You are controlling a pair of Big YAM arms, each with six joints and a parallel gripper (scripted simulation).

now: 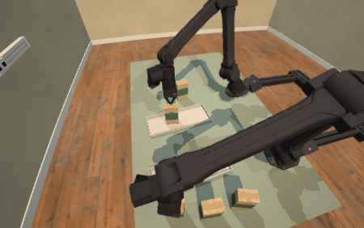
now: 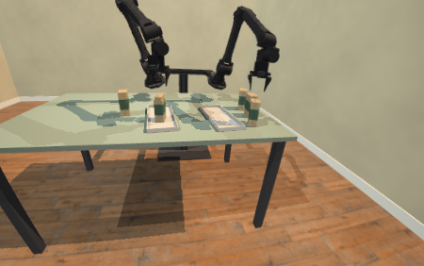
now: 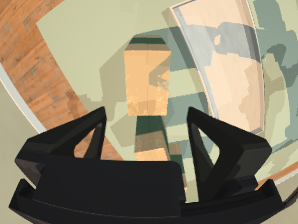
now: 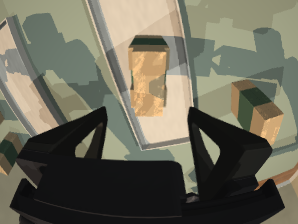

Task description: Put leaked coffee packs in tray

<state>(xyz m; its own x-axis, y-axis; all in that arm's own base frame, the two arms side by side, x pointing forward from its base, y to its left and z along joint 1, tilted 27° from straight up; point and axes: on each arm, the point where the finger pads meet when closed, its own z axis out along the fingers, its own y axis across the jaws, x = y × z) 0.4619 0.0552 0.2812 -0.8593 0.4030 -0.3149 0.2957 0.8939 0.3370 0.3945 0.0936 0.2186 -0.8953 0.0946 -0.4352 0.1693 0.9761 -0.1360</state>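
Five tan coffee packs with green bands stand on the bench. One pack [image 1: 171, 113] stands upright inside the far white tray [image 1: 179, 120]. My right gripper [image 1: 170, 97] hangs open just above it, and the right wrist view shows this pack [image 4: 149, 76] below the open fingers. A second pack [image 1: 182, 89] stands on the mat just behind that tray. Three packs stand near the front edge, two in plain sight [image 1: 212, 208] [image 1: 245, 198] and one partly hidden by my left arm. My left gripper [image 2: 260, 85] is open and empty above them, over one pack [image 3: 148, 90].
A second white tray [image 2: 221, 117] lies empty between the two groups of packs, largely hidden by my left arm in the top view. The bench edge runs close to the three front packs. Both arm bases stand at the right side of the bench.
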